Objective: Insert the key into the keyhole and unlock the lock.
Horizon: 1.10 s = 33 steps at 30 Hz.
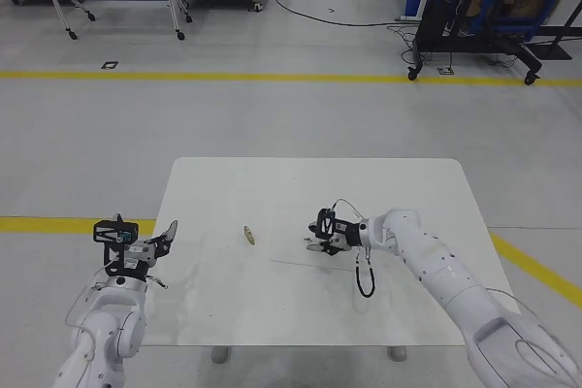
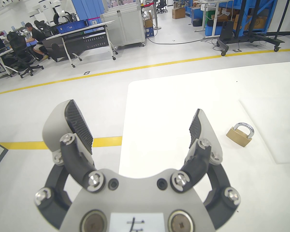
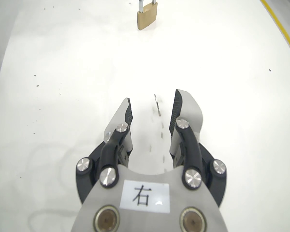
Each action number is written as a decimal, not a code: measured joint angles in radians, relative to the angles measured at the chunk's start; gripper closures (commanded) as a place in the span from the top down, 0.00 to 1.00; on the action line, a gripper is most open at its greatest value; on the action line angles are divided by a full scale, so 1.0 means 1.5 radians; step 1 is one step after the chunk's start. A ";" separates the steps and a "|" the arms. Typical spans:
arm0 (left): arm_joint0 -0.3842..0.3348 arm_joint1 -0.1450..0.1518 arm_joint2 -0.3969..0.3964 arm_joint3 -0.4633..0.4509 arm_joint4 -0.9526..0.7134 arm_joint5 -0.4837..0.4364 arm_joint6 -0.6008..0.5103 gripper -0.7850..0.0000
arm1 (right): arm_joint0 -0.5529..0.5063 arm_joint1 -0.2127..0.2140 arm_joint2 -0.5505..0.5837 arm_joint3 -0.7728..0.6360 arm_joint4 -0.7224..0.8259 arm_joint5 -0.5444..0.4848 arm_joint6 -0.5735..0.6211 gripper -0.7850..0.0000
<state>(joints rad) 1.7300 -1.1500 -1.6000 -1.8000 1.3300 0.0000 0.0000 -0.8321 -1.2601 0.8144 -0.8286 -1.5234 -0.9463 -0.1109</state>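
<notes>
Straddling the key [image 3: 157,106] part-open and empty, the right gripper [image 3: 152,96] is only beginning; inserting and unlocking the padlock [image 3: 147,18] are waiting.

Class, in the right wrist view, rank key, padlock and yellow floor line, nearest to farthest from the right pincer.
1. Key, between the right pincer's fingers.
2. Padlock, ahead on the table.
3. Yellow floor line, off the table.

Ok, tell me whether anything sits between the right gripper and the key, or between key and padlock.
Nothing visible does. The key lies on the table inside the open right gripper, and only bare surface separates it from the padlock.
</notes>
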 measured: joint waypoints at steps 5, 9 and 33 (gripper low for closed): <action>0.000 0.000 0.000 0.000 0.000 0.000 0.000 1.00 | 0.021 -0.016 -0.033 0.034 -0.017 0.022 -0.009 0.46; 0.000 0.000 0.000 0.000 0.000 0.000 0.000 1.00 | 0.034 -0.027 -0.050 0.060 -0.020 0.030 -0.022 0.26; 0.000 0.000 0.000 0.000 0.000 0.000 0.000 1.00 | 0.024 0.007 -0.038 -0.018 -0.122 0.030 -0.151 0.00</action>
<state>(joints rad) 1.7300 -1.1500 -1.6000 -1.8000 1.3300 0.0000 0.0000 -0.7967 -1.2493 0.7576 -0.8552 -1.7063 -0.9012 -0.3377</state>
